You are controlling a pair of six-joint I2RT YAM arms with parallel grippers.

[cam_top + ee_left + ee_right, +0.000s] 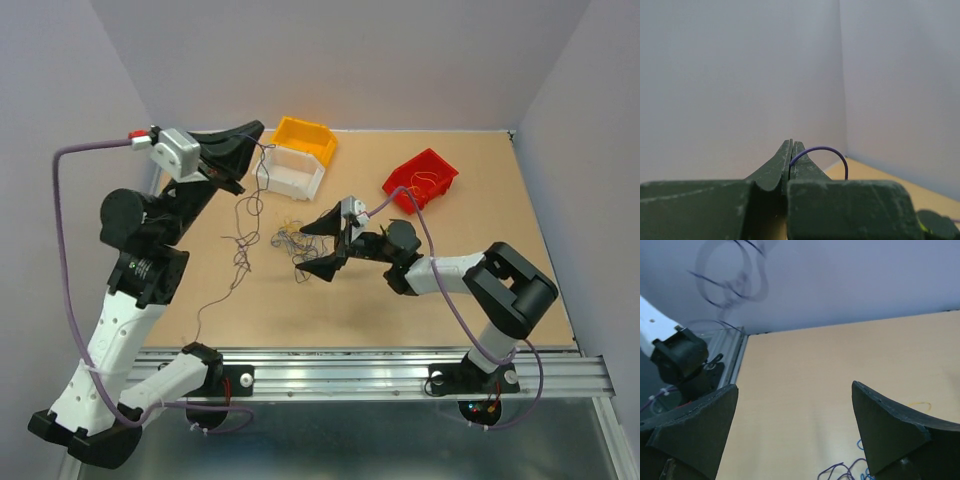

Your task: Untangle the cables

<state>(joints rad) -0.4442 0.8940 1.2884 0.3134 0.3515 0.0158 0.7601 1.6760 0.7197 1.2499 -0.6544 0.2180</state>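
My left gripper [258,131] is raised high at the back left. In the left wrist view its jaws [791,146] are shut on a thin purple wire [821,149]. That purple strand [240,240] hangs from the gripper in mid-air and trails toward the front edge. A small clump of purple, dark and yellowish wires [288,239] lies mid-table. My right gripper [307,247] is wide open and empty, some way above the table just right of the clump. Purple strands [844,471] show at the bottom of the right wrist view, below the open gripper [795,386].
A white bin [292,172] and a yellow bin [305,138] stand at the back centre, close to the hanging strand. A red bin [421,180] at the back right holds a few wires. A loose yellow wire [919,405] lies on the table. A metal rail [380,370] runs along the near edge.
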